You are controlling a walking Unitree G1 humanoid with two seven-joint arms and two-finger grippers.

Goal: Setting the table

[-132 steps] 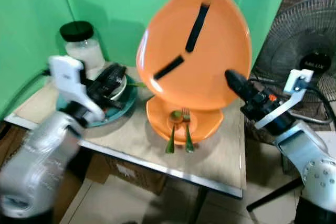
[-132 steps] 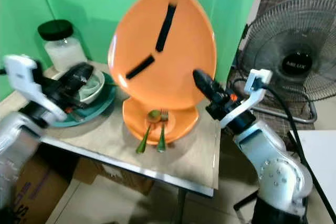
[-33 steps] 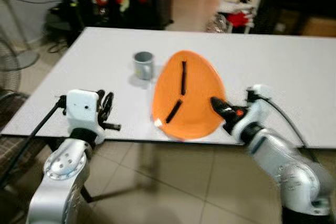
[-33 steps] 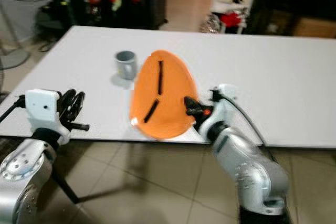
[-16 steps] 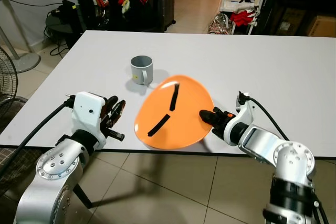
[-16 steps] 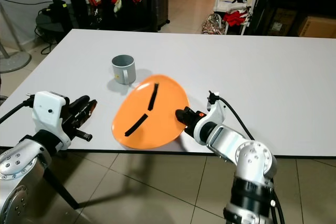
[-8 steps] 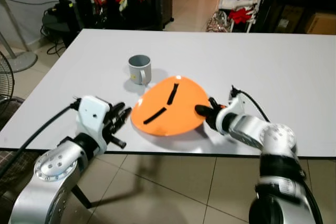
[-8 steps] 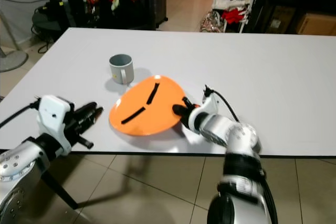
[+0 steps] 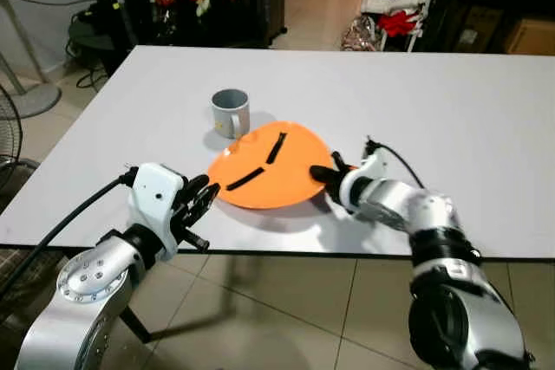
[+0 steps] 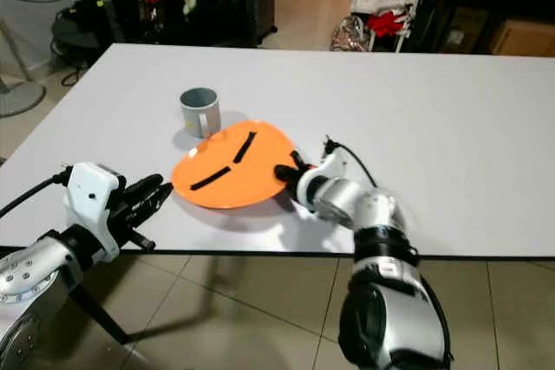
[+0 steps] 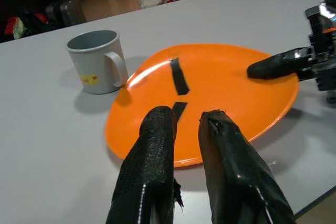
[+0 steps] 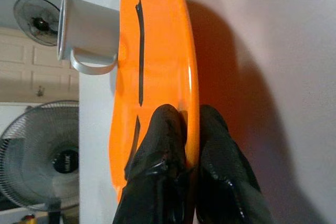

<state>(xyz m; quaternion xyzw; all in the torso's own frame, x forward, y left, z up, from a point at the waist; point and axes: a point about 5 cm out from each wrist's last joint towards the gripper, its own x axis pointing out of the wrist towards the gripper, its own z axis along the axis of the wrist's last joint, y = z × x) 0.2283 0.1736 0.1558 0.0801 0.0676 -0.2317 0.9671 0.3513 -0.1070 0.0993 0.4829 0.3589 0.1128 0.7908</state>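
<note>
An orange plate (image 9: 269, 175) with two black strips lies low over the white table (image 9: 486, 127), close to its front edge and slightly tilted, with a shadow beneath its near side. My right gripper (image 9: 323, 178) is shut on the plate's right rim; the rim passes between its fingers (image 12: 163, 145). A grey mug (image 9: 231, 113) stands upright just beyond the plate's far-left edge. My left gripper (image 9: 201, 197) hovers off the table's front edge, left of the plate. It points at the plate (image 11: 210, 93), fingers a little apart with nothing between them.
The table stretches bare to the right and back. A standing fan (image 9: 9, 127) is beside the table's left end. Dark shelving, bags and a suitcase (image 9: 260, 6) stand beyond the far edge. Tiled floor (image 9: 286, 318) lies below the front edge.
The plate has swung down from a steep tilt to nearly flat and shifted left toward the mug, my right gripper going with it. The left gripper has come down and shifted a little.
</note>
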